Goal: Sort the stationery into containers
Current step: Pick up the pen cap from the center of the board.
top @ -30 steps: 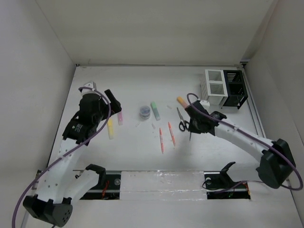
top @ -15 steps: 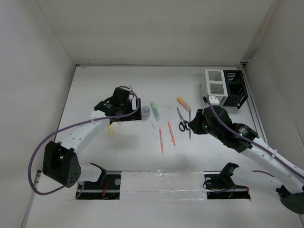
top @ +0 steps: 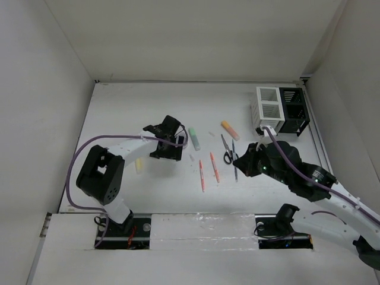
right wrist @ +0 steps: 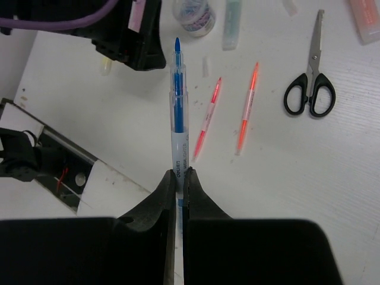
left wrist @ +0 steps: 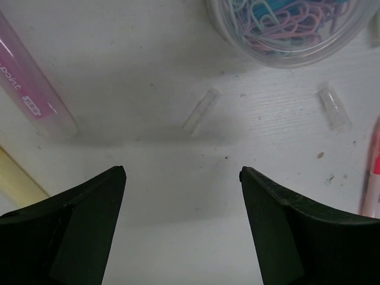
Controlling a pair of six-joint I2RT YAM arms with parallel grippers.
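1. Left gripper (left wrist: 181,173): released, fingers spread wide, holding nothing, low over the surface (top: 119,119). A pink highlighter (left wrist: 32,83) lies at the left edge of its wrist view. A tub of paper clips (left wrist: 291,29) sits ahead, with a small clear cap (left wrist: 200,111) loose between.
2. Mid-surface: the orange-red pens (top: 202,174) and scissors (top: 227,151) lie flat and unsorted.
3. Right gripper (right wrist: 178,177): clenched on a blue pen (right wrist: 176,107), gripping the middle of the barrel just beside the scissors.
4. Pen attitude: the long axis runs across the fingers, and the writing tip points toward the back of the table. It appears lifted off the surface, though the overhead view does not settle how far.
5. Step in hand, as judged: carrying this pen to a container. The white organizer (top: 267,107) and black organizer (top: 295,110) stand at the far right, well apart from the pen.
6. Next move calls for swinging the pen right and away, tipping it upright, and centring it over an open compartment before release.
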